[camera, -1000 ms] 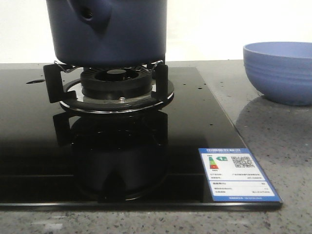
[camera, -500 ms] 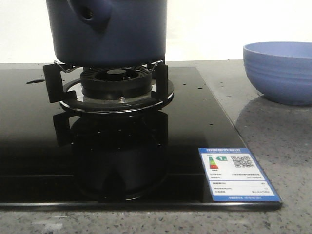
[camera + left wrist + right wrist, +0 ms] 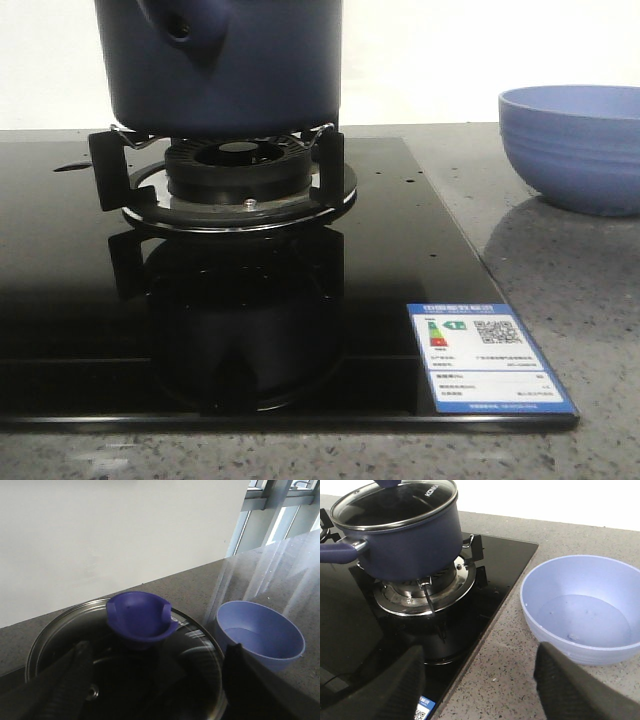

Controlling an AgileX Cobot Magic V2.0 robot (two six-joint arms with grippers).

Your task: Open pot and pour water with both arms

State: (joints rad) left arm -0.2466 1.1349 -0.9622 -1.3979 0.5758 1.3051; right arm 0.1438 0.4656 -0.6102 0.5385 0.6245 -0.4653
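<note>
Pot [image 3: 125, 675] beneath left end effector [image 3: 155, 680], lidded

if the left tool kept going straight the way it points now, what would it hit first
Most likely the blue knob on the glass lid of the pot: it sits centred between the left tool fingers, just ahead. Depth is hard to judge.

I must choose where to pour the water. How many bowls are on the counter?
1. The bowl stands on the grey counter to the right of the stove, apart from the pot. More may lie outside the views.
</note>
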